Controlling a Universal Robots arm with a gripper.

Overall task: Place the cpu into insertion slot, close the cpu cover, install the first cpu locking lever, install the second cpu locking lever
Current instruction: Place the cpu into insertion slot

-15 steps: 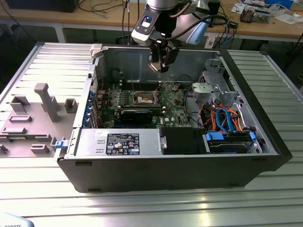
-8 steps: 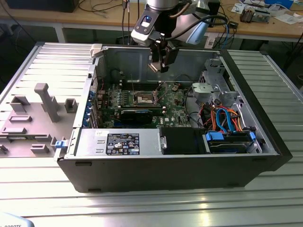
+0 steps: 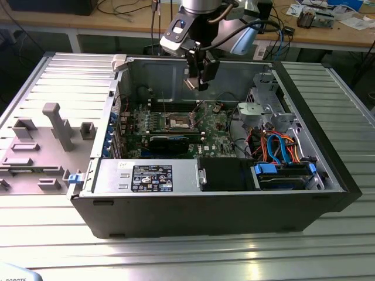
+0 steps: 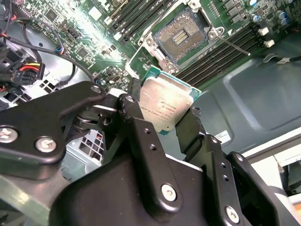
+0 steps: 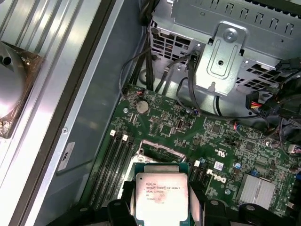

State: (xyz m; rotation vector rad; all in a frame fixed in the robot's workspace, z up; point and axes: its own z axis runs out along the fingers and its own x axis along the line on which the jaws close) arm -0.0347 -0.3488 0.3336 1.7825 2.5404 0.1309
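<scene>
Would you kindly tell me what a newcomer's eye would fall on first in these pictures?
First, the cpu, silver top showing, clamped between the black fingers of the gripper. In the exterior view it hangs inside the open computer case, above the green motherboard, where the insertion slot lies empty.

A robotics lab or electronics workshop: an opened computer case (image 3: pixel 205 213) sits on a ribbed aluminium bench (image 3: pixel 193 254) beneath a robot arm (image 3: pixel 202 12). Grey fixtures (image 3: pixel 55 126) stand near one edge. Beyond the far edge, a wooden bench (image 3: pixel 105 23) carries cables (image 3: pixel 126 7).
</scene>
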